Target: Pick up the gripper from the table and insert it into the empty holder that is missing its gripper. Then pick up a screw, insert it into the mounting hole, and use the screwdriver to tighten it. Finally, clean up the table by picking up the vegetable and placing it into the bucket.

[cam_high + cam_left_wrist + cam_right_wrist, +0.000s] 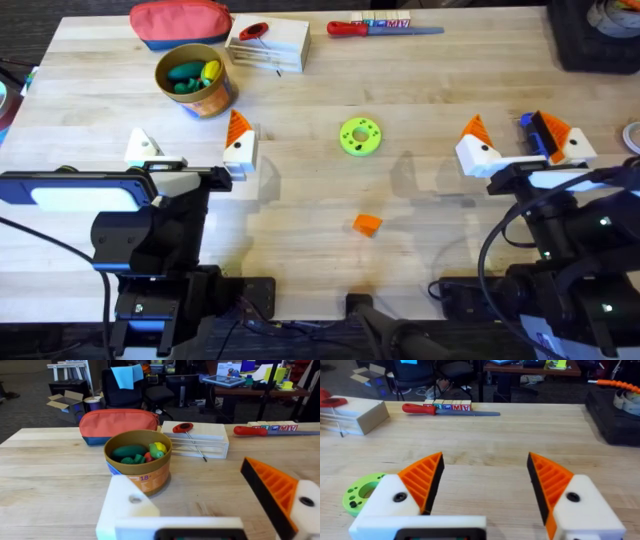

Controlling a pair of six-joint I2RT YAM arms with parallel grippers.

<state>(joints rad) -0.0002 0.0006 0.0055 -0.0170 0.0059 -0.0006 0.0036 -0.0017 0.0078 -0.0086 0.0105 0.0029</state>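
step: first, orange block not yet picked up | orange block (pixel 367 225) lies on counter (pixel 430 90) between arms | left tool (pixel 192 152) wide, one finger bare white | right tool (pixel 522 145) wide, empty | next: likely reach down to block

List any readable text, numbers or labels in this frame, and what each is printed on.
"18": on the label of the bucket, left wrist view.
"A": on the red face of one of the letter blocks behind the red-handled file; the other block letters are too blurred to read.
Other print on the bucket's label: too small to read.
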